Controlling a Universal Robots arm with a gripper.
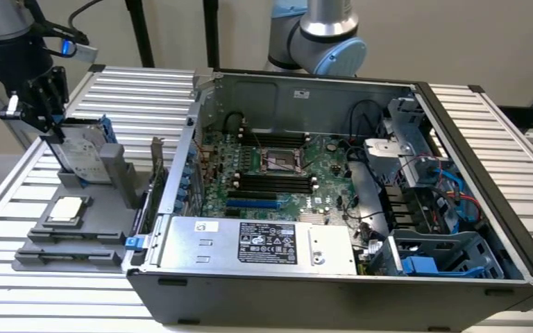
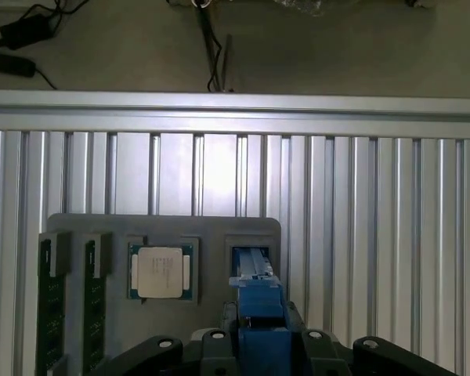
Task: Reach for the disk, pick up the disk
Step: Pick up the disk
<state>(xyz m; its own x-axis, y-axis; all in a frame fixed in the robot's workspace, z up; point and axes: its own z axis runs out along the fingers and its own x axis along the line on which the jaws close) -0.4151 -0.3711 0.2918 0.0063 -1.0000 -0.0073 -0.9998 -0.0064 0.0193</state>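
Observation:
The disk (image 1: 89,154) stands on edge in a slot of the grey holder tray (image 1: 109,201), at the exterior view's left; its white label and blue rails show. My gripper (image 1: 55,134) comes down from above onto the disk's upper end, one black finger on each flat side. In the wrist view the disk's blue rail (image 2: 258,301) runs edge-on between the black fingers (image 2: 298,338), which sit tight against it, with my gripper (image 2: 258,345) shut on it. The disk's lower end still rests in the slot.
A small square silver chip (image 1: 66,209) (image 2: 161,272) lies in the same tray (image 2: 164,229), beside the disk's slot. Dark memory sticks (image 2: 50,301) fill the tray's outer slots. The open computer case (image 1: 341,208) stands close on the exterior view's right. The slatted aluminium table (image 2: 360,235) lies beneath.

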